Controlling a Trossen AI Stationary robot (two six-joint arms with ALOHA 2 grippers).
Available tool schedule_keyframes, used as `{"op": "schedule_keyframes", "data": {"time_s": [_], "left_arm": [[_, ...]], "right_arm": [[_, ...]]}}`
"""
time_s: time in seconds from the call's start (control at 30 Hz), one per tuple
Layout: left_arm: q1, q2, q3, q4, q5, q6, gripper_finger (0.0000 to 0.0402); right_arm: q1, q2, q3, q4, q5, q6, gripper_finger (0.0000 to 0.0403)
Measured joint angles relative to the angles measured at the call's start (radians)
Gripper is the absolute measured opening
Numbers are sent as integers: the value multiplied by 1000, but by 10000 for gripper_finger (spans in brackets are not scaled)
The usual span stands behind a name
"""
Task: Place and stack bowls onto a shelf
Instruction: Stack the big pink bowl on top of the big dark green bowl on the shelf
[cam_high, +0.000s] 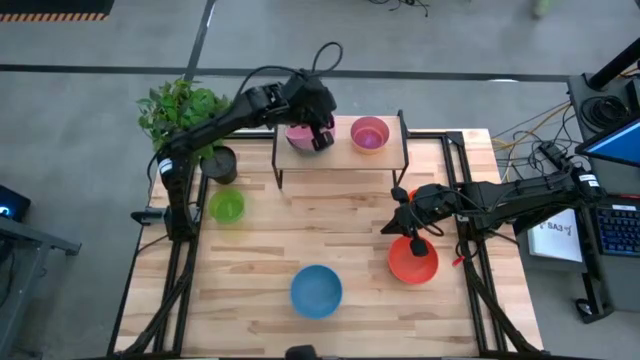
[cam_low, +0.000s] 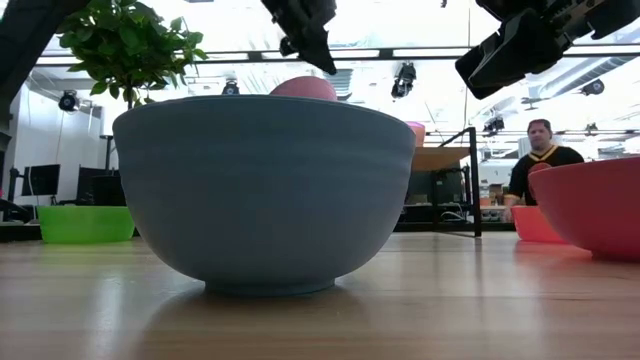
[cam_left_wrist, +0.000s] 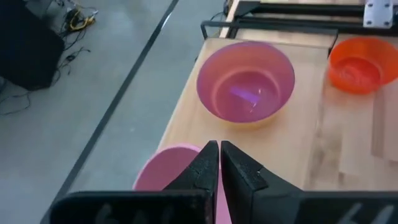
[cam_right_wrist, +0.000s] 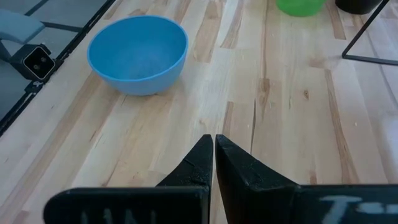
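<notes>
- The left pincer hangs over the left part of the small wooden-topped shelf on thin black legs, at the back of the light wooden counter; its fingers are pressed together and hold nothing.
- Just below that pincer, the larger round pink plastic bowl stands on the shelf; in the left wrist view its rim shows right beside the fingertips.
- A smaller round purple-pink plastic bowl stands on the right part of the shelf, apart from the pink bowl.
- The right pincer hovers over the rim of the large round red plastic bowl at the right of the counter, fingers closed together, empty.
- A small orange plastic bowl sits on the counter just beside the shelf's right end.
- The round blue plastic bowl stands near the front middle.
- The small lime green plastic bowl stands at the left, near the dark plant pot.
</notes>
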Motion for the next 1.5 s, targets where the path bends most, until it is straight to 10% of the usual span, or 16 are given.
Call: {"op": "schedule_keyframes", "data": {"time_s": [0.93, 1.5], "left_arm": [[-14, -74, -86, -124, -19, -88, 0], [-17, -383, -580, 0, -117, -233, 0]], "right_arm": [[0, 0, 0, -4, 0, -8, 9], [0, 0, 0, 5, 0, -25, 9]]}}
